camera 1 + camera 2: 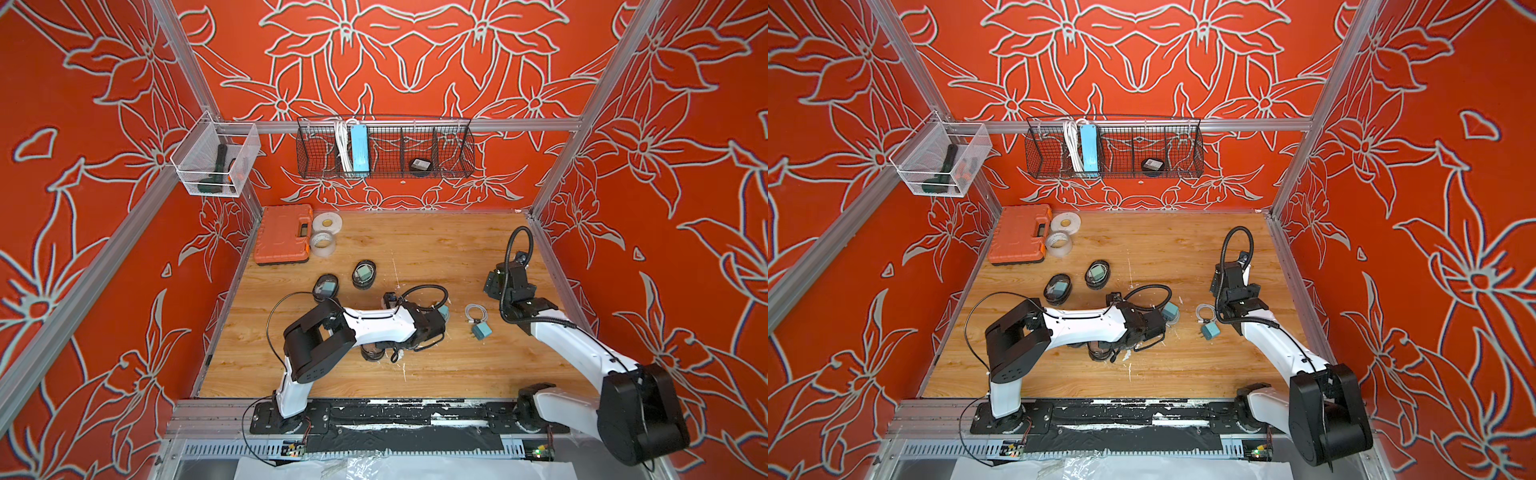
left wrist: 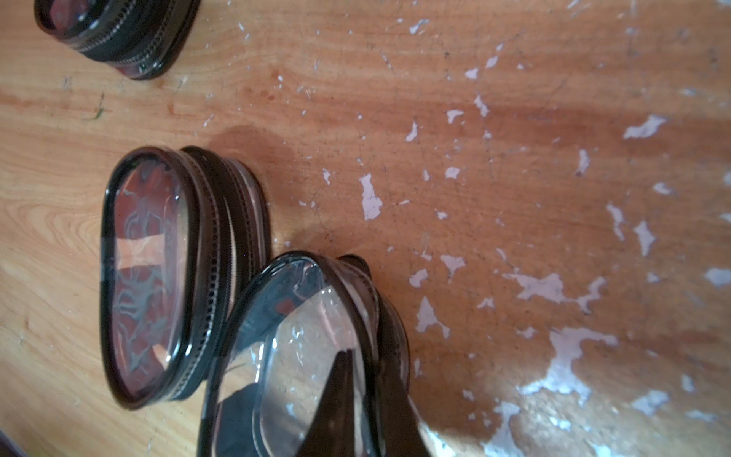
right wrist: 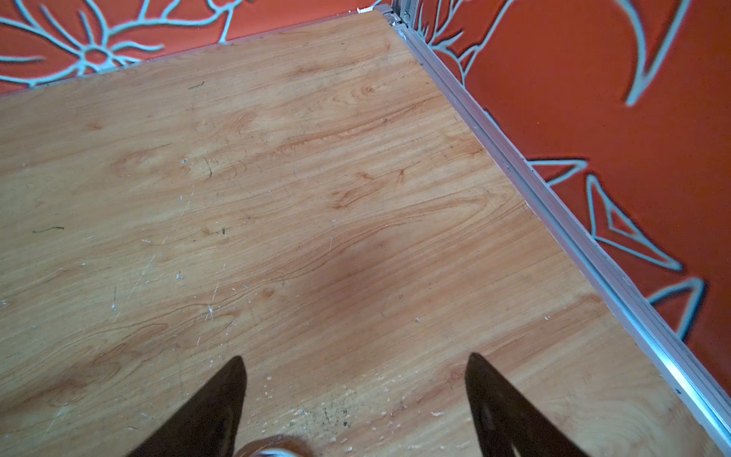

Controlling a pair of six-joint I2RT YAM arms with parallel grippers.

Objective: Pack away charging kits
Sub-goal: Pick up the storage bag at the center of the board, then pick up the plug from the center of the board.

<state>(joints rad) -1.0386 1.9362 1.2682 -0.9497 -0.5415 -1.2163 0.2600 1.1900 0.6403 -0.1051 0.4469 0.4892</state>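
Left pincer [image 2: 354,376]: mine, clenched on the black rim of one case [image 2: 300,340], at its clear lid.
Right pincer [image 3: 356,356]: released, my tips wide apart over the table [image 3: 277,178], near the right wall.
Cases: at least four on the table. One is the case I grip, with another right beside it. Behind it are a case [image 1: 319,291] and a case [image 1: 365,285], side by side.
Plugs: four, all teal. There is a plug [image 1: 331,286] and a plug [image 1: 363,274], one inside each of those two cases. A third plug [image 1: 444,311] is just beside my left wrist. A fourth plug [image 1: 482,331] lies loose on the table.
Cables: one white coil [image 1: 475,312] is plain to see, just beside the loose plug. I cannot make out any others.
Baskets: two. The wire basket [image 1: 453,162] on the back rail holds one power strip [image 1: 359,149] and one dark item [image 1: 419,165], too small to tell. The mesh basket [image 1: 249,145] on the left holds one dark tool [image 1: 216,166].
Back left corner: one orange box [image 1: 284,233]. Beside it are two tape rolls, a roll [image 1: 327,222] and a roll [image 1: 323,243].
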